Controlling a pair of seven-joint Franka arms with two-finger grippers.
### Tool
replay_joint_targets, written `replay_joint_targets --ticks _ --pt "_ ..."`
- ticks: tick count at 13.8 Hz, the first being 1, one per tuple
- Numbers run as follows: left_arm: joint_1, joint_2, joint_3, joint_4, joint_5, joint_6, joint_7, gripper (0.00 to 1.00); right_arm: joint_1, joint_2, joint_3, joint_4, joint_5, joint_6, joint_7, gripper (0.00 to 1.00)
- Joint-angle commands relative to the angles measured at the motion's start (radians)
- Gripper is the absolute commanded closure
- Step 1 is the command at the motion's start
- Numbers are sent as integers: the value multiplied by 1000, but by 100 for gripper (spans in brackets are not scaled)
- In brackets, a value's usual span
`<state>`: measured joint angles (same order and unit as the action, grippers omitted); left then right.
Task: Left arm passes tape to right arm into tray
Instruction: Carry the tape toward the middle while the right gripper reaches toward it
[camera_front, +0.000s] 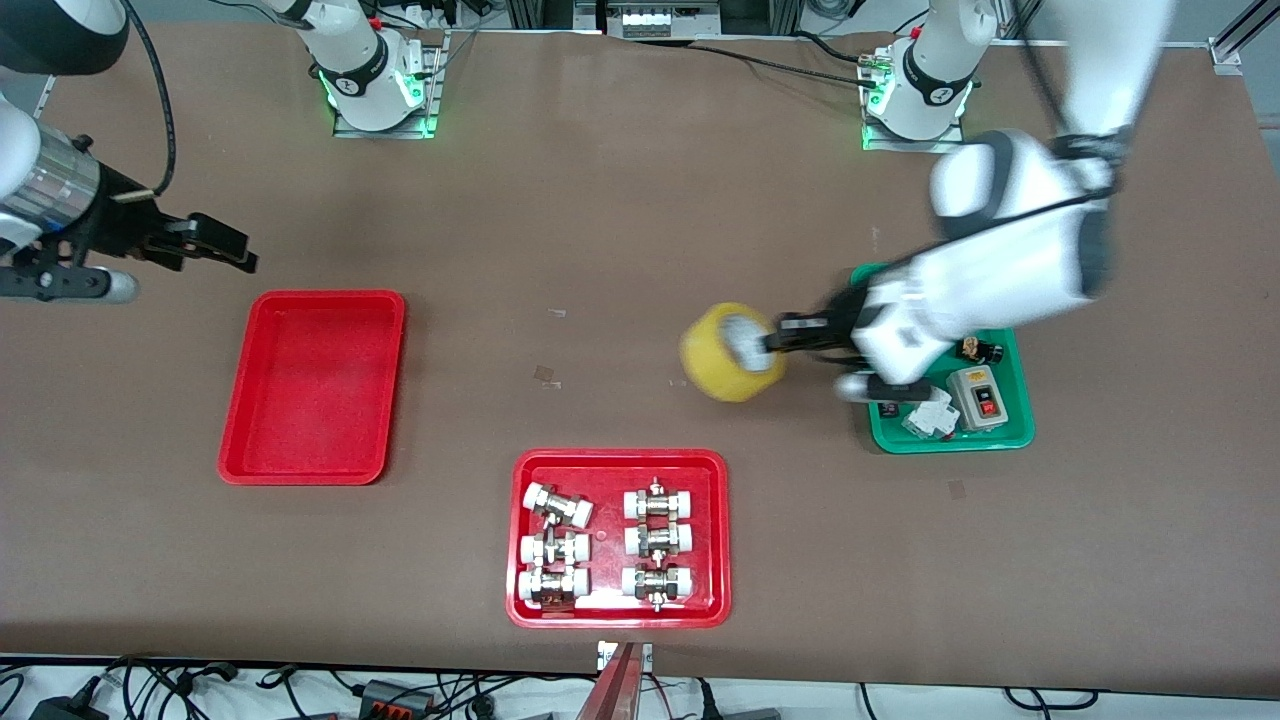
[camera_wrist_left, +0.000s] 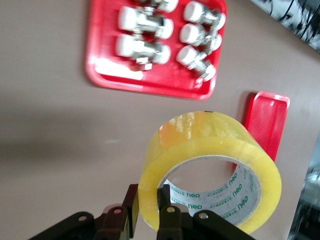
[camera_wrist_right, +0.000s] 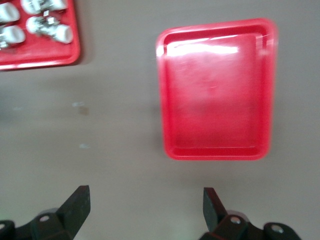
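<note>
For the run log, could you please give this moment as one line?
left gripper: shut on tape, over table | right gripper: open, moving by tray | handover: not yet

L arm (camera_front: 1010, 270) reaches out from its base, wrist angled mostly down, left hand (camera_front: 778, 340) up in the air over the worktop (camera_front: 620, 200), fingers clamped. R arm (camera_front: 40, 190) moves at its end, right hand (camera_front: 235, 250) airborne, fingers spread wide.
</note>
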<state>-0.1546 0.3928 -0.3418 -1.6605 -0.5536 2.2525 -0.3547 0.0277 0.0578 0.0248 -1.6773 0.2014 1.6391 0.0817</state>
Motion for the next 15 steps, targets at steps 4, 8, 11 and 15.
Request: replay_joint_targets --ticks 4,8,11,15 --pt "-224 168 3 91 -31 388 -541 100 44 101 6 33 304 48 -83 0" --pt "-324 239 4 145 -34 559 -901 100 173 221 6 85 432 230 -85 0" --pt "-329 267 3 202 -28 559 -1036 100 207 312 6 122 539 304 -210 0" --pt "-327 265 1 202 -124 558 -1035 99 235 385 7 159 607 370 -316 0"
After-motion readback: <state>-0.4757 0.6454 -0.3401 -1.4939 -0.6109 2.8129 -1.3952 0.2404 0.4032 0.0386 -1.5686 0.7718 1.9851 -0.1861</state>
